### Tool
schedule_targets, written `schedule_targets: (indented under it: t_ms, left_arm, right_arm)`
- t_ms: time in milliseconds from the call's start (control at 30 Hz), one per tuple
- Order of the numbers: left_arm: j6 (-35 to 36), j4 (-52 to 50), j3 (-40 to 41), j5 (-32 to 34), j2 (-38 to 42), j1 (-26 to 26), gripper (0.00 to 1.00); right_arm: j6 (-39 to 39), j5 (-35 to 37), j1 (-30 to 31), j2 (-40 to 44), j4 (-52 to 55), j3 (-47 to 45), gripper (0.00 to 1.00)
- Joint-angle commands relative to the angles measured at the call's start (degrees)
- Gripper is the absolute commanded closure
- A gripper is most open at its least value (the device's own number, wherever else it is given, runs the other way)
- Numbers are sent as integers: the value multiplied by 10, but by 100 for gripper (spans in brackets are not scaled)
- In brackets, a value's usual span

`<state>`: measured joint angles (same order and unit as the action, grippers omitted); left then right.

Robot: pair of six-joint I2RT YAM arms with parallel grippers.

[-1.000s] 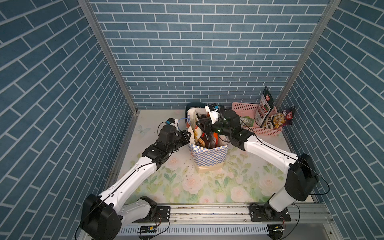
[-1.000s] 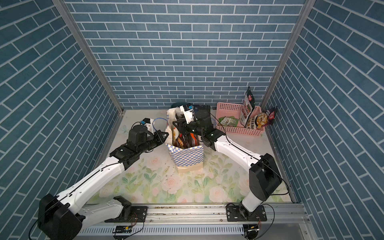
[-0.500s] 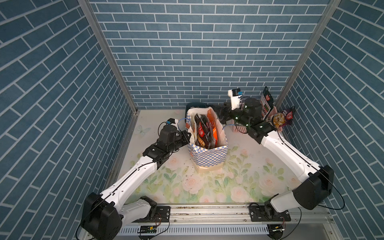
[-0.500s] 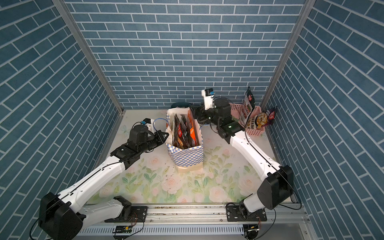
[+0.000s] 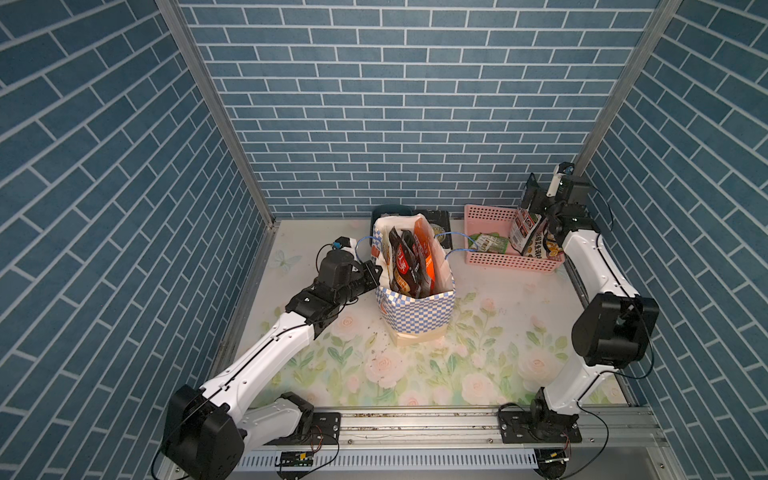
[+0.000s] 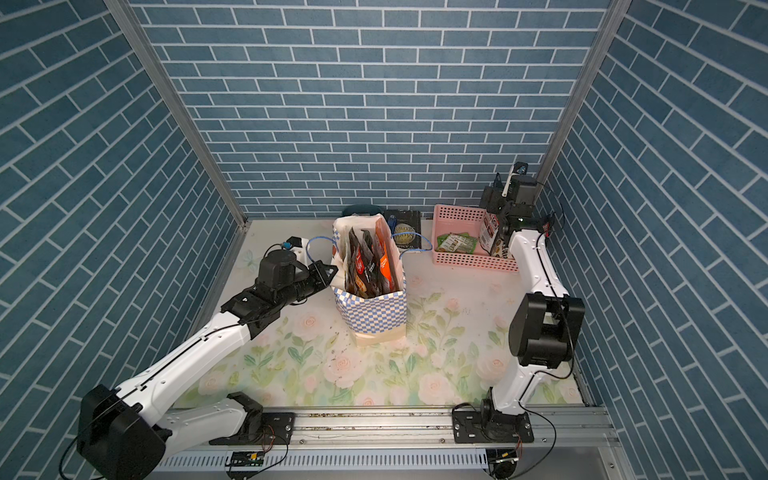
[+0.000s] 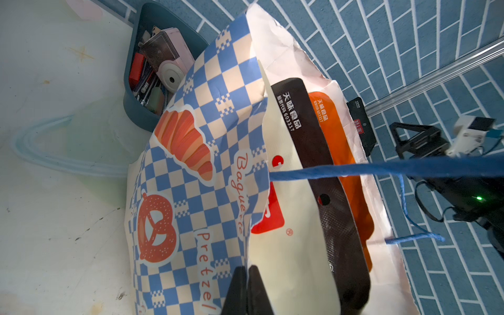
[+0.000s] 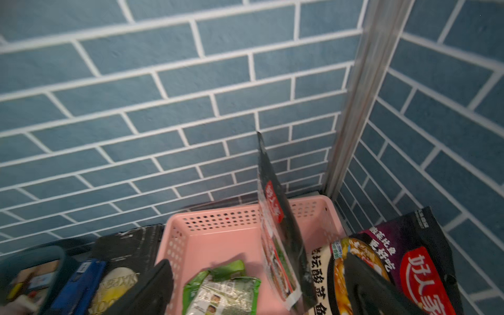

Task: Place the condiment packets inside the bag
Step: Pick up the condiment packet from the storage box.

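- A tall blue-and-white checkered paper bag is stood upright, and glossy black, orange and cream-white condiment packets are stood on end inside it.
- A pink perforated plastic basket is set near the bag, and a flat green packet and an upright black packet are kept inside it.
- The bag's rim is pinched by the closed left gripper.
- The right gripper is spread wide above the basket and is empty.

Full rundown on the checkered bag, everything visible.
The bag is paper, blue-and-white checkered outside with croissant and pretzel prints, plain white inside, with a tan base and thin blue cord handles. It stands upright and open mid-table on the floral mat, with black, orange and cream packets standing inside. The left gripper is shut on its rim. A teal bin sits right behind.
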<state>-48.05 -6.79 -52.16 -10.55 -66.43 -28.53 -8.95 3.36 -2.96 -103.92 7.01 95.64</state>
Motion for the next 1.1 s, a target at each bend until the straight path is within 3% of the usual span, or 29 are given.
schedule_targets:
  t_ms: [0,233,333,567,667,767,800,1067]
  left_arm:
    - [9,-8,-11,0,0,-3,100]
    - [9,-8,-15,-1,-14,-3,100]
    - [9,-5,-15,-3,-21,-3,100]
    - [7,-1,-22,-3,-32,-3,100]
    - [8,-7,-25,-1,-32,-3,100]
    - [8,-11,-25,2,-27,-3,100]
    - [7,-11,-24,4,-25,-3,100]
    - [3,-12,-4,32,8,-4,100]
  right_arm:
    - [3,11,-22,-29,3,20,0]
    - [-31,-103,-58,-102,-24,29,5]
    - [-38,-144,-63,-139,-39,47,17]
    - [-40,-161,-64,-185,-61,71,45]
    - [-26,-160,-64,-191,-75,70,62]
    - [-8,-158,-64,-192,-76,79,95]
    - [-1,-157,-64,-187,-76,80,100]
    - [43,-133,-56,-67,-114,39,100]
